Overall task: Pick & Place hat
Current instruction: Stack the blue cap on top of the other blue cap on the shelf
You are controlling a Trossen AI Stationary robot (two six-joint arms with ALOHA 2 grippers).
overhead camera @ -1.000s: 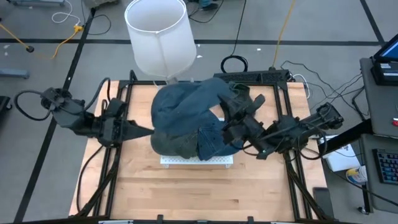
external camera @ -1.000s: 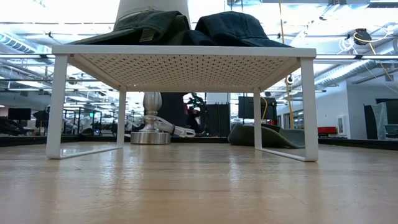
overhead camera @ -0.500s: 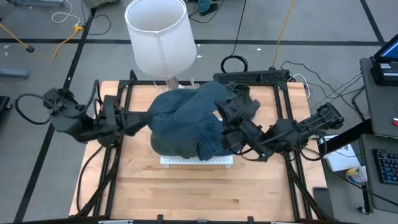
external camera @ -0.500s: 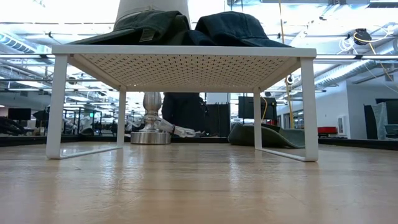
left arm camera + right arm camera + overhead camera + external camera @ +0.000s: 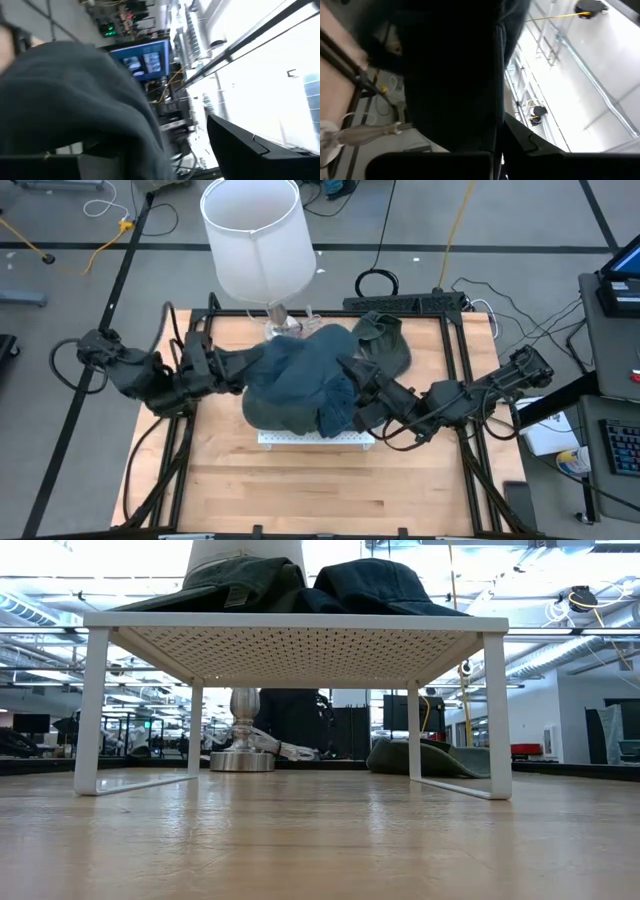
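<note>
You are mid-pick: both the left gripper (image 5: 243, 364) and the right gripper (image 5: 345, 402) reach into the blue denim hat (image 5: 300, 385) above the white perforated rack (image 5: 296, 636), the left part open and the right shut, so confirm a grasp before lifting higher.

Even overhead light on the table; wrist views blurred, dark up close, with blown-out bright backgrounds.

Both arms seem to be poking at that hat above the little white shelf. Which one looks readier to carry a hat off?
Probably the right. Its gripper is shut on the blue hat above the white shelf, cloth filling its wrist view. The left gripper only meets the hat's edge.
</note>
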